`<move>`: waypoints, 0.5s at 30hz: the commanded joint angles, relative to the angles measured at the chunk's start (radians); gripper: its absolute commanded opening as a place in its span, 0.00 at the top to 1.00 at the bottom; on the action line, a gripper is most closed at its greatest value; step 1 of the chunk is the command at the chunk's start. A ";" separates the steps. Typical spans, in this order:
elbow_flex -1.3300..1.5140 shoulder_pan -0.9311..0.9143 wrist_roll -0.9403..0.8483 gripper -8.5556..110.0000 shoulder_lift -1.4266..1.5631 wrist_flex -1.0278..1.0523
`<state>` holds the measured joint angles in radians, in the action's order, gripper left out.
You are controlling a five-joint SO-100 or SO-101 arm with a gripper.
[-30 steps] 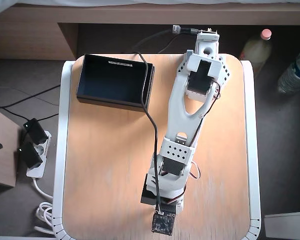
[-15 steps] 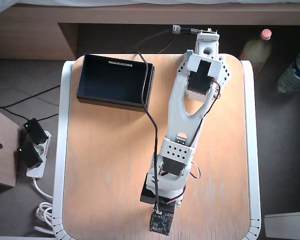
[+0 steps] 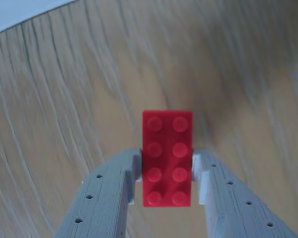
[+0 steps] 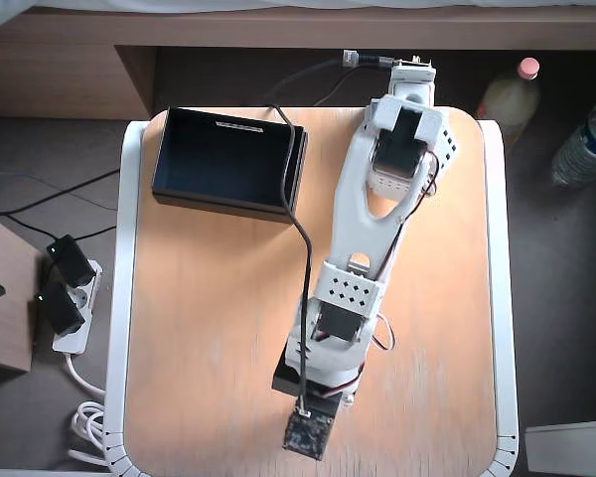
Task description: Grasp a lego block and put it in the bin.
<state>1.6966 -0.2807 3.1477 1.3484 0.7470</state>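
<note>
Overhead, wooden table (image 4: 209,338) with white rim; bin (image 4: 228,159) at corner.

White arm (image 4: 377,199) stretched from its base at the top of the overhead view down toward the bottom edge, angled slightly to that view's left. Wrist section folded downward at the low end, topped by a small bare circuit-board camera (image 4: 308,434). Black cable (image 4: 300,214) trailing along the arm's left side. In the wrist view, gripper (image 3: 167,171) seen from behind, two grey perforated fingers (image 3: 107,198) rising from the bottom edge, clamped on the long sides of the lego block (image 3: 167,156).
</note>
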 commanded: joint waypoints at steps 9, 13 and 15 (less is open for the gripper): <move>-0.133 -0.155 -0.034 0.93 0.434 0.341; -0.135 -0.258 -0.035 0.93 0.508 0.411; -0.135 -0.322 -0.034 0.93 0.538 0.442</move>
<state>1.6966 -0.5123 3.1201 1.7288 1.1259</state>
